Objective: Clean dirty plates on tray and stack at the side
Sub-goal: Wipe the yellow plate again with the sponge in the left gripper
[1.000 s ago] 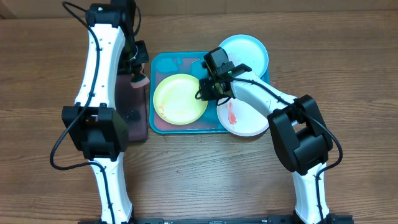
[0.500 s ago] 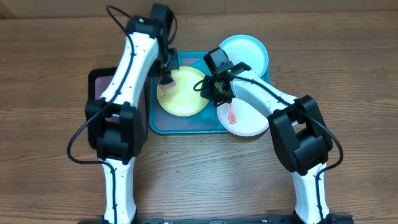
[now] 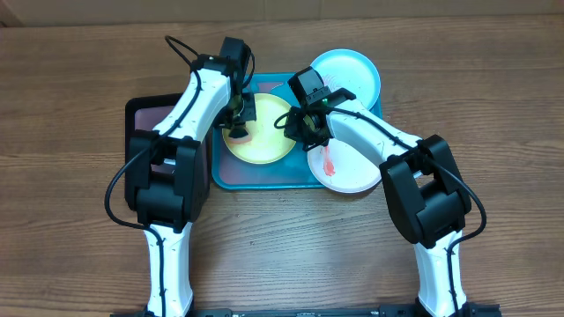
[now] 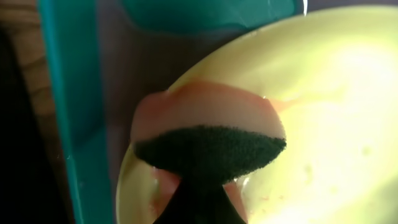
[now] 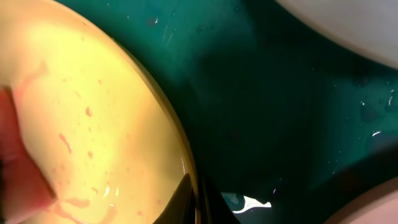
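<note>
Left gripper [image 3: 238, 125], pinching the sponge [image 4: 205, 109], should press flat and scrub the yellow-green plate [image 4: 336, 106] beneath it while the right gripper [image 3: 296, 129] clamps the rim.

Tray [image 3: 264, 185]: turquoise, sat mid-frame.
Yellow-green plate [image 3: 264, 141]: lay on tray, pink-smeared.
Light blue plate [image 3: 352, 75]: upper right, over tray corner.
White plate [image 3: 348, 167]: right of centre, red-streaked.

Setting: robotics lab bench. Evidence was a wood-grain worktop [image 3: 70, 246]; a left arm [image 3: 163, 189] and a right arm [image 3: 427, 189], white and black, mounted at its near edge; a loose cable [image 3: 110, 198]; plastic plates [image 3: 352, 70] on a turquoise tray [image 3: 264, 185] toward its far edge.
</note>
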Action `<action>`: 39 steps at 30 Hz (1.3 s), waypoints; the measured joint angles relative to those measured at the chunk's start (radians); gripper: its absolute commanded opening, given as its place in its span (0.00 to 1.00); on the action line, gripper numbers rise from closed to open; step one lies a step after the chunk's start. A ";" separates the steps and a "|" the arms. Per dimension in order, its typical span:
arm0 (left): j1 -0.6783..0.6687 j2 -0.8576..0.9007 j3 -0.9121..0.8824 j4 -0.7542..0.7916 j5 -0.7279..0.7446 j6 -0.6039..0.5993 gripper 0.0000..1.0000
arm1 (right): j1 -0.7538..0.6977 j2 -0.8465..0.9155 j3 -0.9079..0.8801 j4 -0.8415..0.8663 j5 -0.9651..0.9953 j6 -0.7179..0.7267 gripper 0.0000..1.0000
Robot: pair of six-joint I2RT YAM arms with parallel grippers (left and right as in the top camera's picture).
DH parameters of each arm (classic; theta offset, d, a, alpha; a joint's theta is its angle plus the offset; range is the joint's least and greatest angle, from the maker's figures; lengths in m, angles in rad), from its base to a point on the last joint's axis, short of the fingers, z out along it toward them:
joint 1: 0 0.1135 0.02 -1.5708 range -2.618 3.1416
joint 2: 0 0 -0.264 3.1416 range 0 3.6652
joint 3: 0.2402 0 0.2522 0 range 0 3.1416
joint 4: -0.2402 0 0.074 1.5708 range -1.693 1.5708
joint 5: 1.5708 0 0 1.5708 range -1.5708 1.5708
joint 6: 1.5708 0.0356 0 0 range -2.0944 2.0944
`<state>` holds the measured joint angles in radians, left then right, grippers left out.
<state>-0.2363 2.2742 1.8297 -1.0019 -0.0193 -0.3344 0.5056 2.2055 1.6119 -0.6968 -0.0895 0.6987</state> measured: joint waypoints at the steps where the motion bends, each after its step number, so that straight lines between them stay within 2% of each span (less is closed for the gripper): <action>1: 0.000 -0.002 -0.013 0.014 0.000 0.031 0.04 | 0.000 0.000 0.000 0.000 0.000 0.000 0.04; 6: -0.011 -0.028 -0.070 0.047 0.023 0.262 0.04 | 0.000 0.000 0.000 0.000 0.001 0.001 0.04; 10: -0.011 -0.028 -0.072 0.032 0.175 0.422 0.04 | 0.000 0.000 0.000 -0.001 0.005 0.000 0.04; 13: -0.013 -0.028 -0.077 0.039 0.301 0.488 0.04 | 0.000 0.000 0.000 -0.001 0.006 0.000 0.04; 15: -0.014 -0.028 -0.080 0.069 0.331 0.488 0.04 | 0.000 0.000 0.000 -0.001 0.008 0.000 0.04; 17: -0.019 -0.028 -0.081 0.101 0.296 0.439 0.04 | 0.000 0.000 0.000 0.001 0.010 0.002 0.04; 24: -0.043 -0.029 -0.080 0.119 -0.056 0.118 0.04 | 0.000 0.000 0.000 0.005 0.011 0.004 0.04; 29: -0.046 -0.029 -0.080 0.024 -0.213 -0.012 0.04 | 0.000 0.000 0.000 0.006 0.010 0.003 0.04; 33: -0.053 -0.029 -0.079 -0.050 -0.187 0.014 0.04 | 0.006 0.000 0.000 0.004 0.010 -0.008 0.04; 39: -0.037 -0.032 -0.077 -0.089 0.130 0.266 0.04 | 0.005 0.000 0.000 0.000 0.012 -0.016 0.04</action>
<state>-0.2729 2.2421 1.7527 -1.0908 0.1112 -0.0685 0.5110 2.2055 1.6119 -0.6971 -0.0772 0.6827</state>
